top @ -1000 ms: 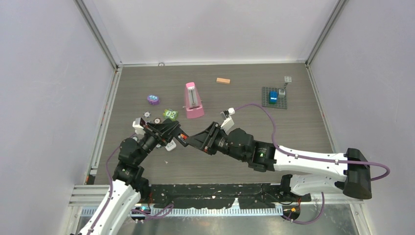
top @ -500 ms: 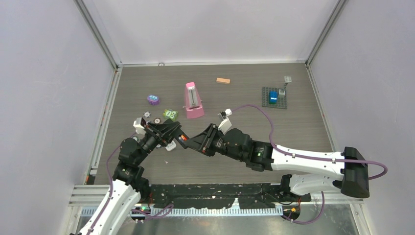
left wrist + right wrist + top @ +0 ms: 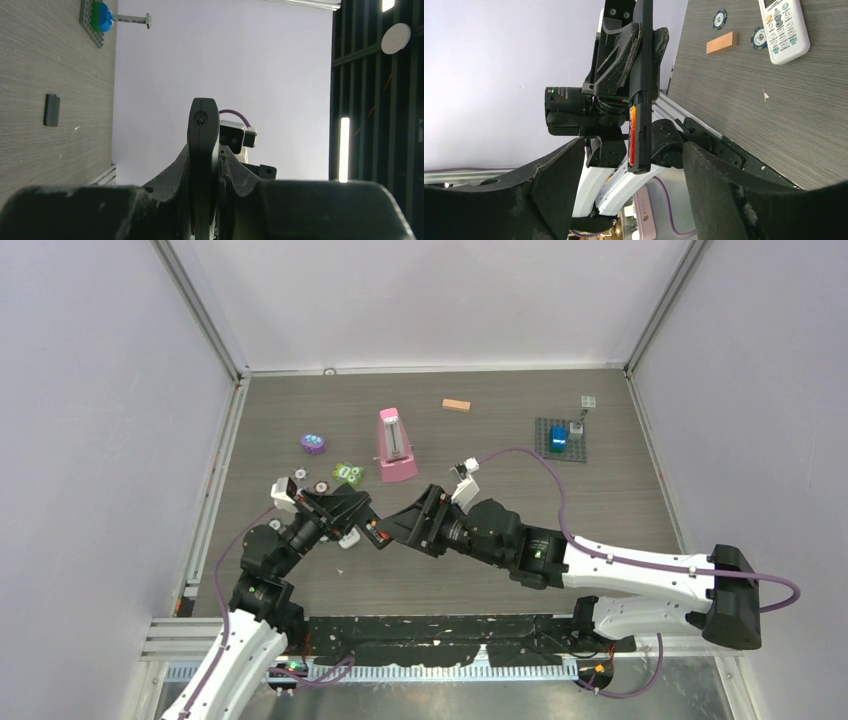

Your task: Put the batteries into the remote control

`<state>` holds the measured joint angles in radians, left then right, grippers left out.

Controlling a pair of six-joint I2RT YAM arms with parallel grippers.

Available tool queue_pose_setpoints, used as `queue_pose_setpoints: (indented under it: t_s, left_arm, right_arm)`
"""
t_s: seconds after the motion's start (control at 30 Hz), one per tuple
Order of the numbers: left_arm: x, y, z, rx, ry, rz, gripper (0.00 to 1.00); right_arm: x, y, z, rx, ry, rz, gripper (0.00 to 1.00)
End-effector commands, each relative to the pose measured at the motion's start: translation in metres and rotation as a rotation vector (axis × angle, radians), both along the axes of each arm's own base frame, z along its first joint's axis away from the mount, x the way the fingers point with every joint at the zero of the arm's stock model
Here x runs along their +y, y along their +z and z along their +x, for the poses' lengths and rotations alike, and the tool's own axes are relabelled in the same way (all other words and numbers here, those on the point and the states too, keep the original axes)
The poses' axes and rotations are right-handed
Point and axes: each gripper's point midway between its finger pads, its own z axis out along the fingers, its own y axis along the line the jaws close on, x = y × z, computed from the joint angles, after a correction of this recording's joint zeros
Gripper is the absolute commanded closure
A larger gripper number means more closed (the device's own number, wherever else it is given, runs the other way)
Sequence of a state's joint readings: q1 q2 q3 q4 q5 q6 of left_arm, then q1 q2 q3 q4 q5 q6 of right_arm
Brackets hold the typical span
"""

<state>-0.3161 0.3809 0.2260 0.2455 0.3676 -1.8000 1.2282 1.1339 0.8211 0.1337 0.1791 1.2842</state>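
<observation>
A black remote control [image 3: 642, 75] is held edge-on above the table, with my left gripper [image 3: 205, 165] shut on it. An orange-red battery [image 3: 632, 135] sits in the open compartment near the remote's lower end. In the top view the remote [image 3: 366, 524] spans the gap between both grippers. My right gripper [image 3: 634, 200] is open, its fingers [image 3: 555, 190] spread wide on either side of the remote's battery end without touching it. A second battery shows beside the first in the compartment.
A white remote [image 3: 784, 30], two poker chips [image 3: 719, 19] and a wooden block [image 3: 721, 42] lie on the table behind the left arm. A pink metronome [image 3: 395, 445], a grey brick plate [image 3: 560, 440] and a small black cover [image 3: 51, 110] lie further off.
My right gripper has gone from nearly shut at the remote's battery end to wide open. The left gripper keeps its hold and has barely moved.
</observation>
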Motion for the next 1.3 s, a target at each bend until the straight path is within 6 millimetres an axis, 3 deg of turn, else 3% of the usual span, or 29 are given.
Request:
queue_pose_setpoints:
  t_s: [0.0, 0.23, 0.5, 0.87, 1.03, 1.2, 1.27]
  left_arm:
    - [-0.006, 0.034, -0.014, -0.184, -0.049, 0.032, 1.00]
    - [-0.027, 0.054, -0.037, -0.376, -0.228, 0.169, 1.00]
    - [-0.041, 0.060, -0.063, -0.517, -0.431, 0.262, 1.00]
    - [-0.041, 0.066, -0.067, -0.571, -0.438, 0.281, 1.00]
    - [-0.041, 0.068, -0.066, -0.568, -0.425, 0.277, 1.00]
    - [-0.040, 0.069, -0.065, -0.560, -0.409, 0.270, 1.00]
    - [-0.039, 0.069, -0.063, -0.554, -0.401, 0.267, 1.00]
  right_arm:
    - [-0.001, 0.029, -0.005, -0.087, 0.066, 0.051, 0.23]
    - [0.011, 0.034, -0.030, -0.259, 0.317, 0.005, 0.24]
    - [0.004, 0.033, -0.041, -0.390, 0.400, -0.049, 0.29]
    - [0.015, 0.024, -0.044, -0.346, 0.420, 0.011, 0.64]
    - [0.016, 0.018, -0.042, -0.338, 0.418, -0.009, 0.70]
    - [0.016, 0.009, -0.041, -0.327, 0.418, -0.037, 0.66]
    - [0.016, 0.007, -0.040, -0.325, 0.411, -0.042, 0.73]
